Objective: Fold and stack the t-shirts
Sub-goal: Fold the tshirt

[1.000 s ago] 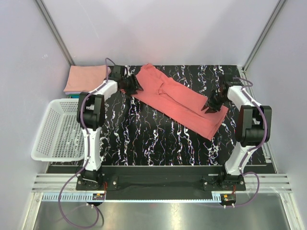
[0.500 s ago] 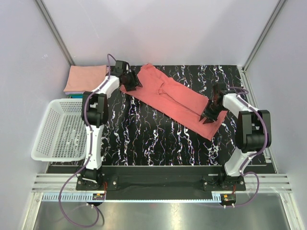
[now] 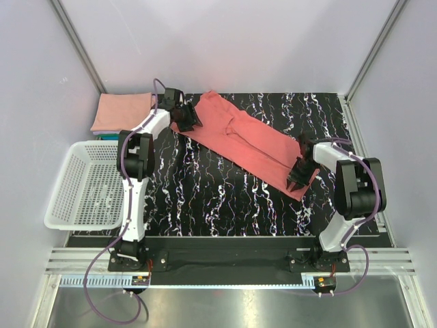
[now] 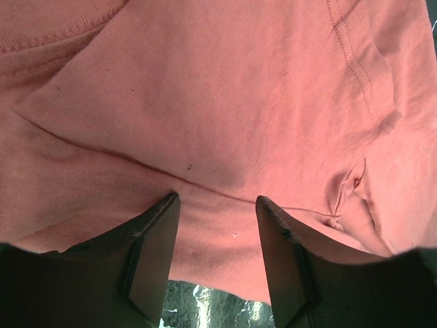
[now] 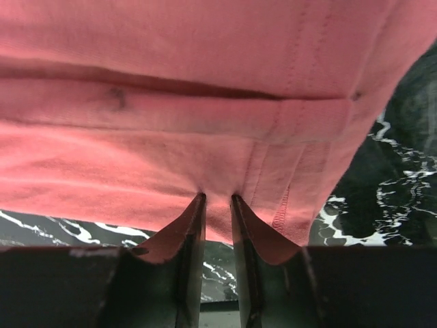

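Observation:
A coral-red t-shirt (image 3: 246,140), folded lengthways into a long strip, lies slantwise across the black marbled table (image 3: 205,198). My left gripper (image 3: 184,117) is at the strip's far left end. In the left wrist view it (image 4: 215,201) stands open, its fingers astride the flat cloth (image 4: 225,102) near its edge. My right gripper (image 3: 299,176) is at the near right end. In the right wrist view its jaws (image 5: 217,199) stand narrow and pinch the hem of the cloth (image 5: 205,55), which puckers at the tips. Folded salmon-pink t-shirts (image 3: 123,111) sit at the far left corner, with a teal edge (image 3: 102,136) below them.
A white mesh basket (image 3: 85,184) stands on the table's left side. Walls close in on the left, back and right. The near half of the table carries the two arms' bases, the basket and the shirt's right end.
My right gripper has slid along the shirt's right end towards the near corner and its jaws have narrowed on the hem. My left gripper has shifted slightly towards the back.

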`<move>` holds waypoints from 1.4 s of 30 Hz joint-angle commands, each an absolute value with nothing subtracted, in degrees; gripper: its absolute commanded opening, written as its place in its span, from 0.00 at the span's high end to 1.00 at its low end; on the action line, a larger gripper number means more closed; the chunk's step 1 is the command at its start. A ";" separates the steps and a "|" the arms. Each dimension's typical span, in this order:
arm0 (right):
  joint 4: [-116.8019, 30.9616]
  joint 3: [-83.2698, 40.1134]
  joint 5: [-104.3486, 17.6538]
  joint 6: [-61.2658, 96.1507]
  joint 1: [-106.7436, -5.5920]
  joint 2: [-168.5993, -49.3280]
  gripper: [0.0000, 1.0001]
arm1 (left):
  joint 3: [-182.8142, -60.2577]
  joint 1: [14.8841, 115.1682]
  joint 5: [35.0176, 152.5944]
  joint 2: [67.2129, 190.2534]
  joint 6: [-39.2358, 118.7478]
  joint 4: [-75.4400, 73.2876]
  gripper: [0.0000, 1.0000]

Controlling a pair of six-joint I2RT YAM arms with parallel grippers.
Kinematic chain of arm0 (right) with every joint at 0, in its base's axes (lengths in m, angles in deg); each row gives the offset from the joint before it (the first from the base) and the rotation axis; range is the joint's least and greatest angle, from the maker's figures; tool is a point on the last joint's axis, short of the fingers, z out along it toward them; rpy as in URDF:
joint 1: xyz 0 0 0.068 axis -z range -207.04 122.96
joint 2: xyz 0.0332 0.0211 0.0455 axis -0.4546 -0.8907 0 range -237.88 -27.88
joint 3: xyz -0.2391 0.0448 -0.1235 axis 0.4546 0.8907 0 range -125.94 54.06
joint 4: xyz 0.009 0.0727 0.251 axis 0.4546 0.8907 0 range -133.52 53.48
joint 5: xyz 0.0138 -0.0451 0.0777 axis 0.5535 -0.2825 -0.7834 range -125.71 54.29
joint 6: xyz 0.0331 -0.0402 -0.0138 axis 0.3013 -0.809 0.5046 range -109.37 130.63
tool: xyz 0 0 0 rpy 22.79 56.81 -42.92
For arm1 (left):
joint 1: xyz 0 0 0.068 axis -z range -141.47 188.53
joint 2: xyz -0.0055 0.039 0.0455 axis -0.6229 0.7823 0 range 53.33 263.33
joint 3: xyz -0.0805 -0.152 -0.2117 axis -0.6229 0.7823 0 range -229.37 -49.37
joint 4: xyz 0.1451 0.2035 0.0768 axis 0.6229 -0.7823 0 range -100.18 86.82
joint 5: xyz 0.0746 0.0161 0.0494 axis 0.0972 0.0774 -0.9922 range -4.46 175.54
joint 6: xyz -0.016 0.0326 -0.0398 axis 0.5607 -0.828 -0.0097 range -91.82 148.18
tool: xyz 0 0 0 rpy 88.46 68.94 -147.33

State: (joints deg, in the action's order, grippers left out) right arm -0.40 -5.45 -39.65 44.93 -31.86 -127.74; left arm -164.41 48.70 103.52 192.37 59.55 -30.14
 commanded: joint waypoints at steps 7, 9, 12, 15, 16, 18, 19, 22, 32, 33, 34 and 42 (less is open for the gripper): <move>1.31 -2.20 -30.61 45.26 -31.79 -127.38 0.72 | -167.75 47.67 101.98 194.92 53.58 -33.85 0.43; 1.48 -1.93 -30.35 44.91 -31.70 -126.41 0.72 | -168.63 47.67 102.24 194.39 52.88 -34.20 0.43; 2.45 -2.63 -29.91 44.03 -31.70 -124.39 0.71 | -169.42 47.67 102.60 193.52 52.09 -34.38 0.43; 3.51 -3.34 -30.78 42.98 -31.70 -122.37 0.69 | -171.35 47.67 104.00 191.50 51.82 -36.04 0.42; 3.33 -2.73 -31.39 42.62 -31.70 -122.02 0.69 | -171.62 47.75 104.87 190.53 52.08 -36.49 0.42; 1.66 -0.80 -34.29 42.10 -31.79 -121.49 0.67 | -170.93 48.10 104.27 185.99 52.52 -37.36 0.42; 1.31 -0.27 -35.52 42.18 -31.79 -121.31 0.67 | -169.96 48.37 103.40 183.78 52.70 -37.63 0.42; 0.26 1.31 -35.53 42.36 -31.79 -120.79 0.67 | -164.19 48.55 101.46 175.10 53.84 -37.02 0.43; 1.82 7.65 -40.54 44.72 -33.45 -112.27 0.66 | -136.40 50.74 98.02 148.09 53.23 -37.63 0.41; 2.71 7.48 -41.06 47.51 -33.54 -111.13 0.66 | -132.72 51.70 98.55 144.94 52.88 -38.42 0.41; 3.06 7.47 -42.72 48.85 -33.54 -109.03 0.66 | -131.21 52.49 99.16 143.52 52.53 -38.77 0.42; 14.57 -9.70 -35.98 50.73 -32.94 -102.59 0.49 | -120.12 70.58 92.24 129.45 50.85 -33.87 0.42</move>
